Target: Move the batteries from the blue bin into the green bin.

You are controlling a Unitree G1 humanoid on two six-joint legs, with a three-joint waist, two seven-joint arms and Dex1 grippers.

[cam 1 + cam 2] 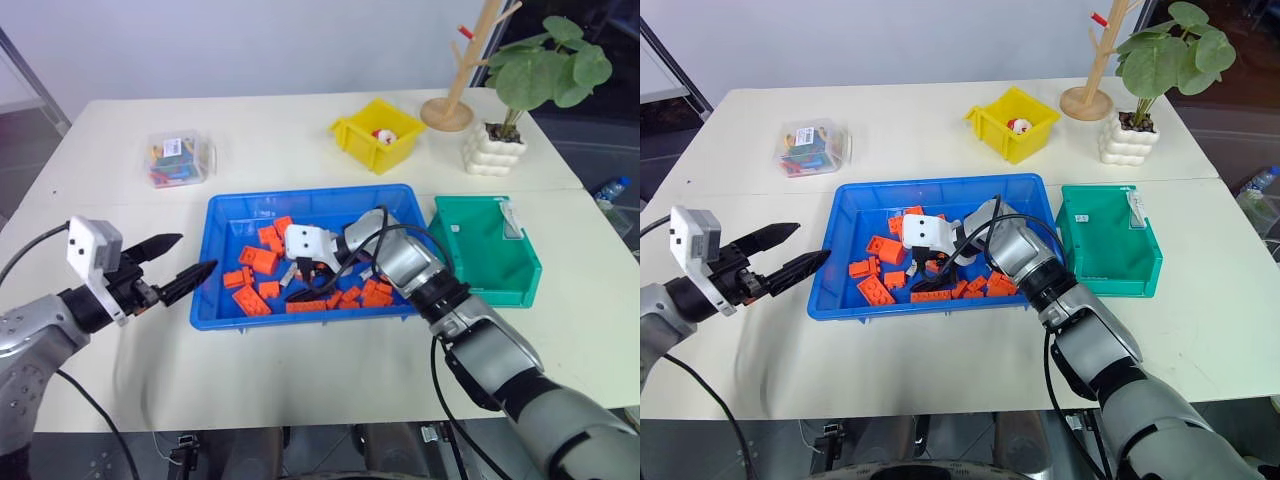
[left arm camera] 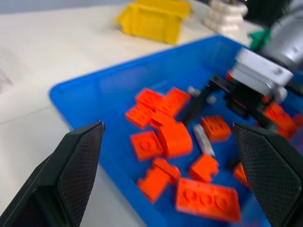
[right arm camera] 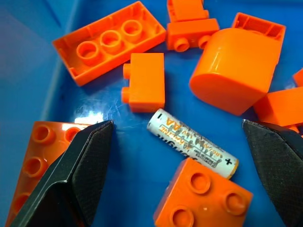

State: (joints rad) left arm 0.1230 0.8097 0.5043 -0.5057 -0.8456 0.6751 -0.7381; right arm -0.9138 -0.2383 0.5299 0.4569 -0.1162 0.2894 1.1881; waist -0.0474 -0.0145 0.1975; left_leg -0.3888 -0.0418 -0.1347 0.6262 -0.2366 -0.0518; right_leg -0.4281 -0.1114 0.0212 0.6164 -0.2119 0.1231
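Right claw (image 3: 177, 175) spread wide over a battery (image 3: 191, 149) in blue bin (image 1: 225, 215).
Battery lies among orange bricks (image 3: 111, 40). Left claw (image 1: 183, 268) open beside bin; green bin (image 1: 480, 250) adjacent on bench (image 1: 280, 130).

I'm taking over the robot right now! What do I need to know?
Right pincer: open, down inside the blue bin, straddling a battery that lies flat among orange bricks. Not gripped yet.
Left pincer: open, holding nothing, just outside the blue bin's left wall.
Green bin: right of the blue bin; no battery can be seen in it.
Done: nothing moved as far as can be seen.
Left: close on this battery, carry it to the green bin, then fetch any others.
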